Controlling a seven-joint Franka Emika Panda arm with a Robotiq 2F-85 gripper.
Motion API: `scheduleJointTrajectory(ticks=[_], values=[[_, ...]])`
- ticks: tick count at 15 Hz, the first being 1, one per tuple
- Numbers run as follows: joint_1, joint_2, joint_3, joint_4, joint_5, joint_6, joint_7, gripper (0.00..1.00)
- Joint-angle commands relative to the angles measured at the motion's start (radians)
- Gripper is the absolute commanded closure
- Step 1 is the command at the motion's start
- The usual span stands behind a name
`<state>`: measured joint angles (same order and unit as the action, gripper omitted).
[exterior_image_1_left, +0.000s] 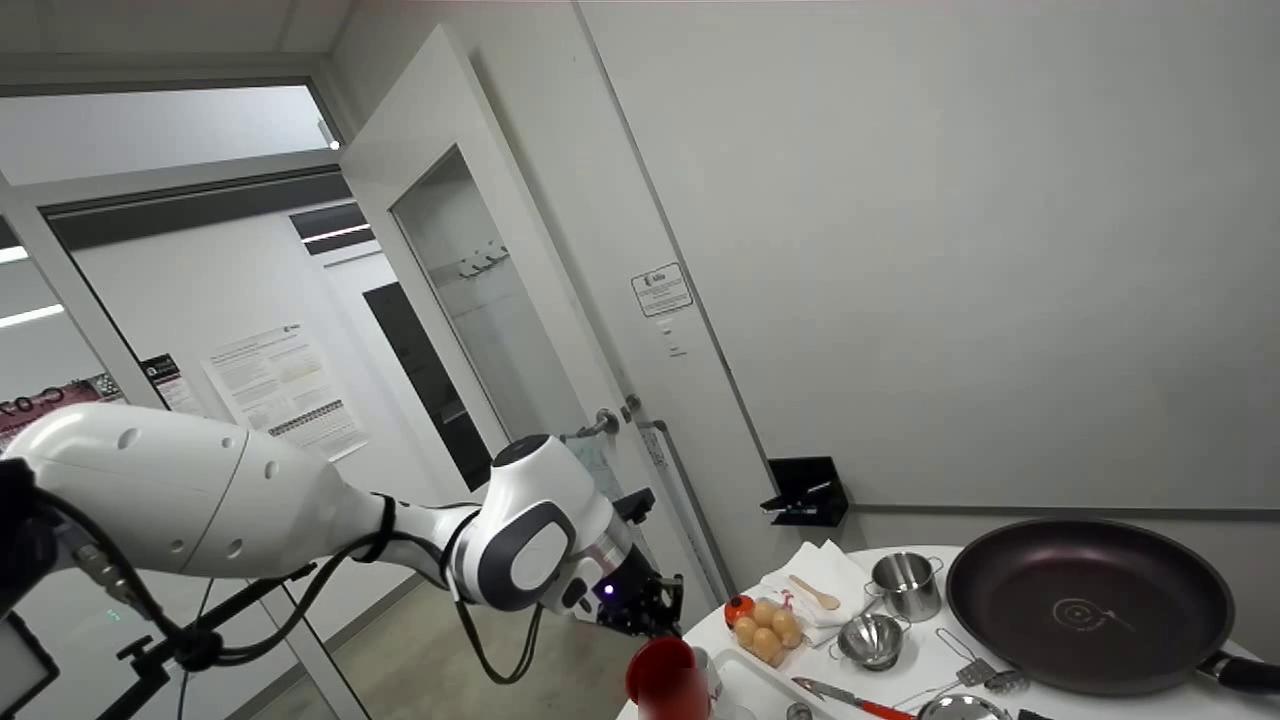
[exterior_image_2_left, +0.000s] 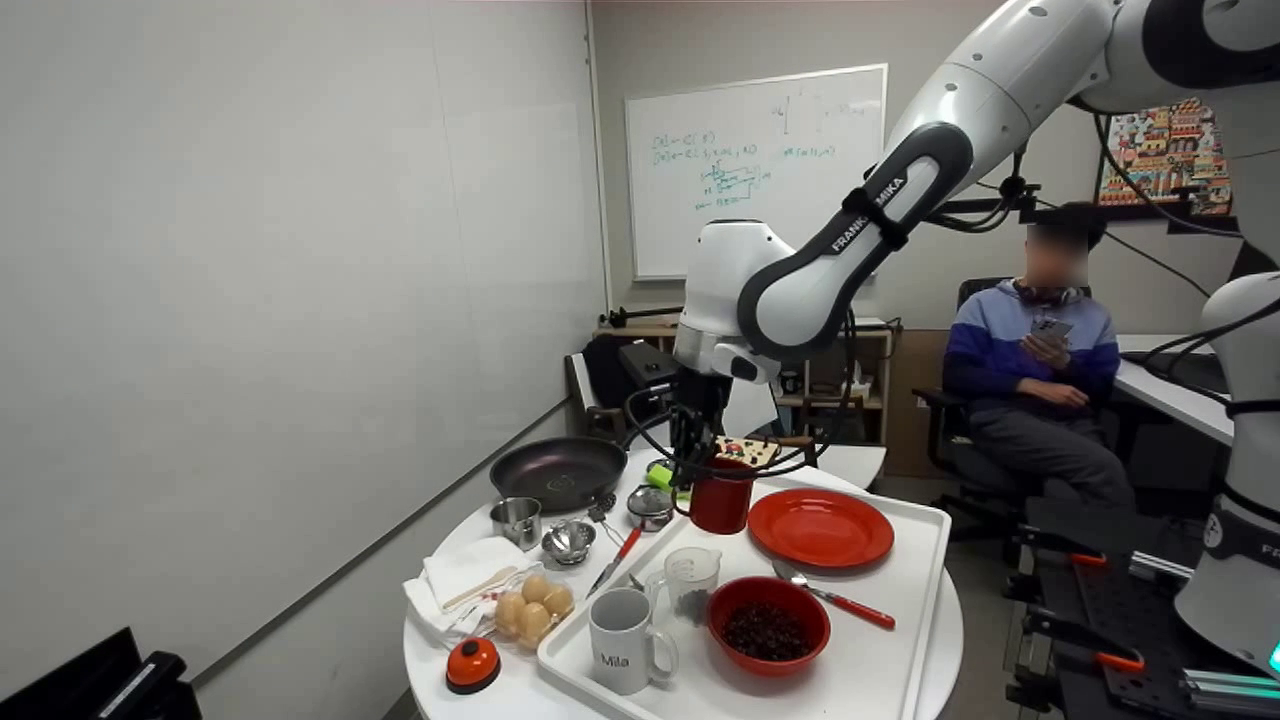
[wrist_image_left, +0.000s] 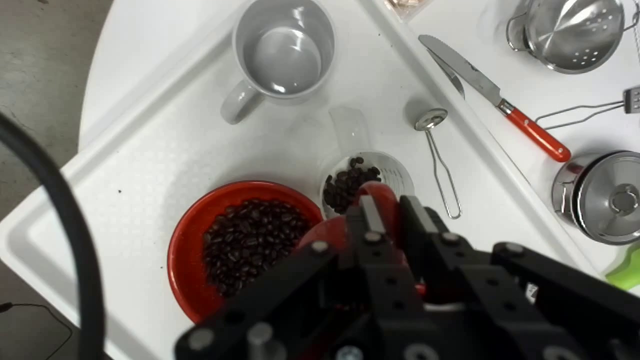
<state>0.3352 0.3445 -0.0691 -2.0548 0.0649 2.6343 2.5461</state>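
Note:
My gripper (wrist_image_left: 389, 212) is shut on the handle of a red mug (exterior_image_2_left: 722, 500), whose handle loop (wrist_image_left: 382, 195) shows between the fingers in the wrist view. The mug appears raised over the white tray (exterior_image_2_left: 885, 650); the gripper hides much of it in the wrist view. Just beyond the handle stands a clear measuring cup (wrist_image_left: 402, 175) with some dark beans at its bottom. Beside that cup sits a red bowl (wrist_image_left: 182, 280) of dark beans (wrist_image_left: 252, 240), partly covered by the gripper. I cannot see whether the mug holds anything.
On the tray are a grey mug (wrist_image_left: 285, 55), a red plate (exterior_image_2_left: 820, 530), a red-handled spoon (exterior_image_2_left: 855, 607) and a small wire-handled utensil (wrist_image_left: 440, 160). Outside its edge lie a red-handled knife (wrist_image_left: 537, 135), a colander (wrist_image_left: 575, 35), eggs (exterior_image_2_left: 533, 612) and a large pan (exterior_image_2_left: 560, 478). A person (exterior_image_2_left: 1035, 350) sits behind.

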Motion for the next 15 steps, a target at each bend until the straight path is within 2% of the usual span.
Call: scheduleJointTrajectory(ticks=[1,5,8,11,15], values=[[-0.056,-0.068,0.08,-0.065,0.032,0.008,-0.073,0.91],[-0.158,-0.055,0.229,-0.07,0.287,0.014,-0.309,0.91],[-0.213,-0.051,0.296,-0.069,0.48,-0.015,-0.487,0.91],[-0.251,-0.047,0.321,-0.074,0.65,-0.061,-0.636,0.91],[-0.276,-0.045,0.297,-0.084,0.845,-0.184,-0.848,0.91]])
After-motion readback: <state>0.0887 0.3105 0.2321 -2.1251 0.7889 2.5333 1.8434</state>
